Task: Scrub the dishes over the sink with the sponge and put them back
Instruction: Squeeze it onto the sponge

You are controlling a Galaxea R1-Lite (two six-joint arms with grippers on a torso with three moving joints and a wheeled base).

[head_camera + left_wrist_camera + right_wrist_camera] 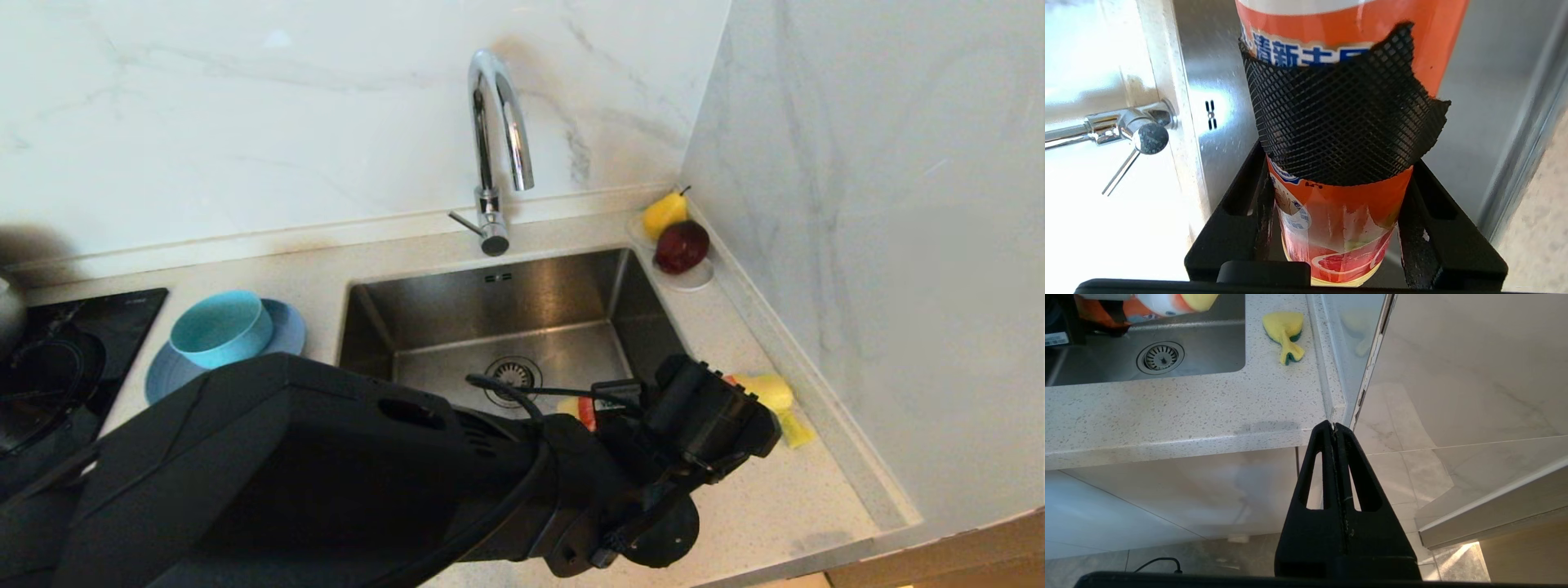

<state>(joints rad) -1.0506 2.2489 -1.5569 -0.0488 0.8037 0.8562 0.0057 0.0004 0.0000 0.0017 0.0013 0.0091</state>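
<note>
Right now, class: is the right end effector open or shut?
Shut. In the right wrist view the right end effector has both black fingers pressed together, holding nothing, below the counter edge.

The speckled counter (759, 506) carries a sponge (775, 404) at 3 o'clock, a plate (286, 327) at 9, a saucer (694, 280) at 1.

The sink (522, 327) sits mid-counter, tap (496, 147) behind it. Left of the sink, a bowl (220, 328) rests on a plate (282, 331). Right of it lies the sponge (775, 404); a saucer (694, 279) of fruit stands at its far right corner.
</note>
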